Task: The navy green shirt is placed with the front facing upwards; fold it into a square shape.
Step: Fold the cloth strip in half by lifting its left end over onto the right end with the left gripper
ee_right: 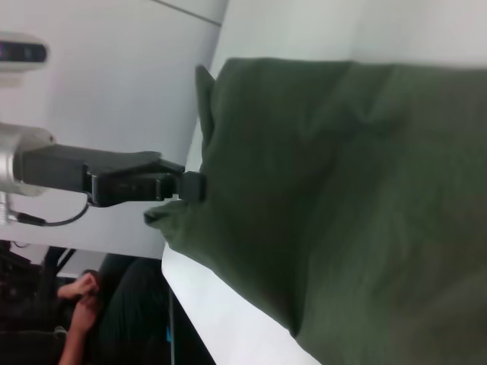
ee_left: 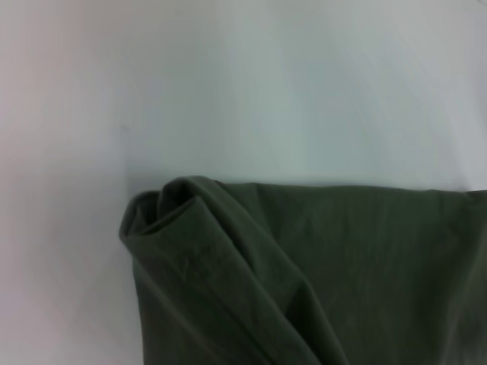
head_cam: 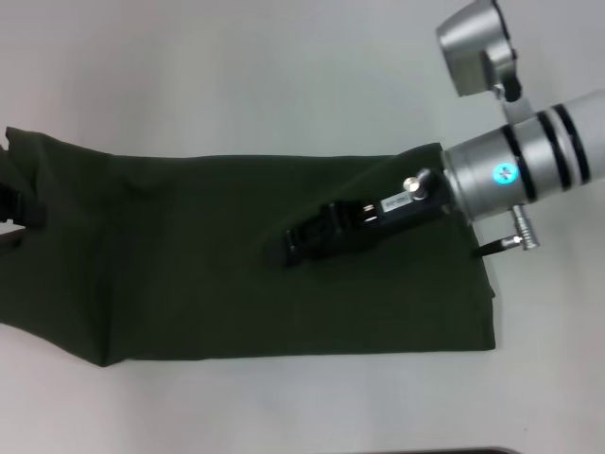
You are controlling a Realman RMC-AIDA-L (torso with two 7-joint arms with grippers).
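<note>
While the navy green shirt (head_cam: 217, 265) lies spread as a long, folded band across the middle of the white table (head_cam: 236, 76), reaching from the table's left edge almost to its right side, both arms are at it. The print cannot be seen; only plain dark cloth faces up. The right gripper (head_cam: 301, 241) is moving low over the cloth, right of the shirt's middle and nearer its far edge, its black body pointing toward the left edge of the table. Whether its fingers are parted or closed cannot be told from the head view.

The left gripper (ee_right: 192, 186) is at the shirt's left end, over the table's left edge. In the right wrist view its black fingers are clenched on a bunched bit of the shirt's hem, which is lifted slightly there. The left wrist view shows a rolled, doubled corner of the shirt (ee_left: 183, 220) lying on the bare table.
</note>
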